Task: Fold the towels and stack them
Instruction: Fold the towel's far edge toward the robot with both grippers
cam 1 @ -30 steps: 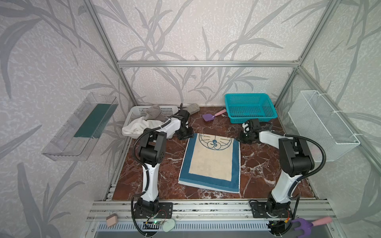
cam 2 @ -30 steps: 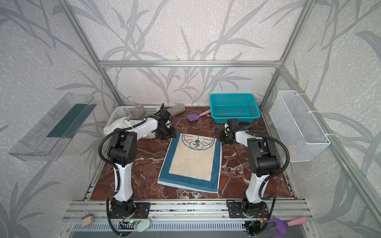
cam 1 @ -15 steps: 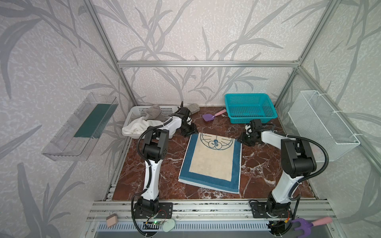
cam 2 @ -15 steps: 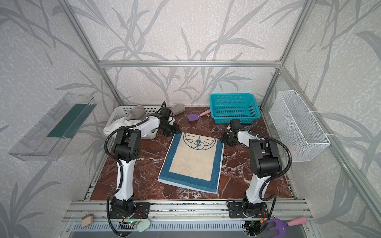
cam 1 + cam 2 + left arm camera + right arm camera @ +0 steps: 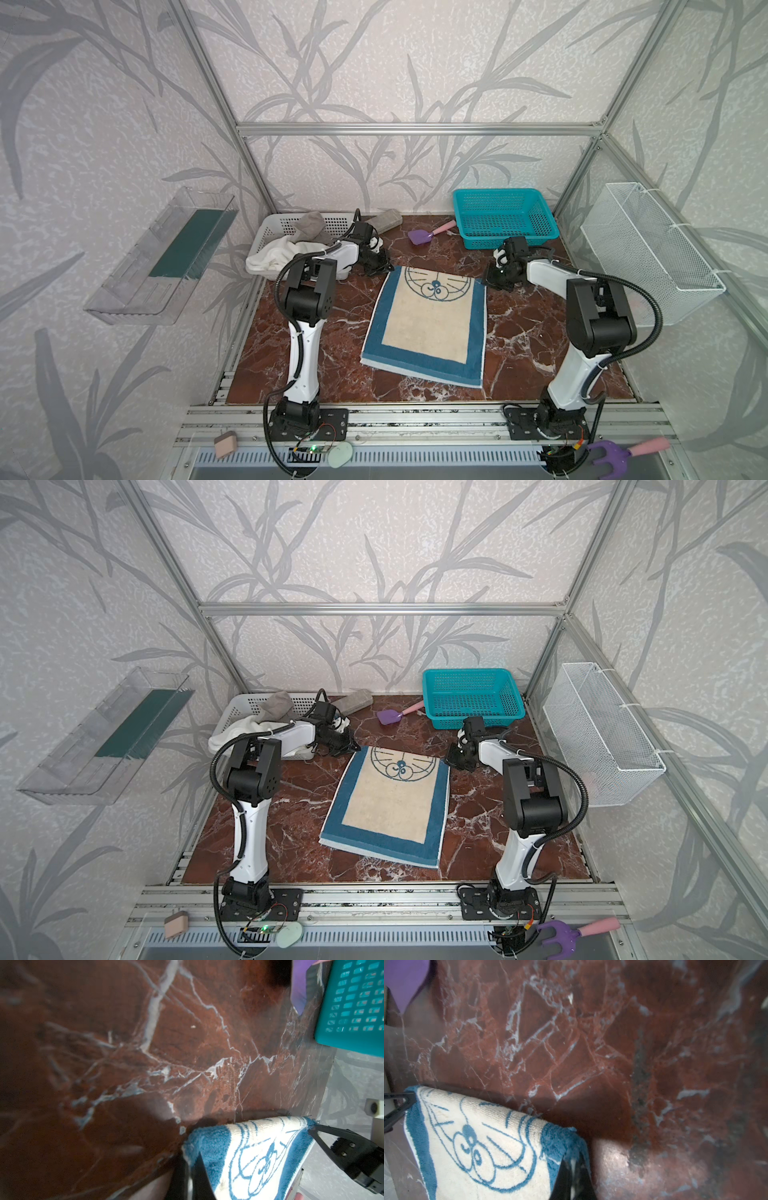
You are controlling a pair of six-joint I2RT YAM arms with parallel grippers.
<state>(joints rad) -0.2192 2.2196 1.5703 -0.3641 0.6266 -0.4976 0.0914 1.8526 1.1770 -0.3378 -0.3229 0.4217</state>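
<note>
On the marble point(image 5: 523, 332) at mid-table you have the blue towel point(image 5: 428, 320) lying folded in half, with its cartoon outline at the far end and its near edge toward the arm bases. Your left gripper point(image 5: 383, 269) is pressed together on the far left corner. The left wrist view shows its fingers point(image 5: 178, 1180) pinching the blue border there. Your right gripper point(image 5: 491, 281) pinches the far right corner the same way, with the cloth caught between its fingers point(image 5: 560, 1186). The far edge spans from one grip to the other, and both wrist views show a shadow under it on the marble.

The white towel point(image 5: 272, 258) spills crumpled over the front rim of the white basket point(image 5: 336, 219) at far left. The grey towel point(image 5: 311, 226) sits bunched behind it in that basket. Just beyond your left gripper a grey block point(image 5: 387, 218) lies by the back wall. A purple scoop point(image 5: 420, 237) rests between the block and the teal basket point(image 5: 513, 242), which stands at the back behind your right gripper.
</note>
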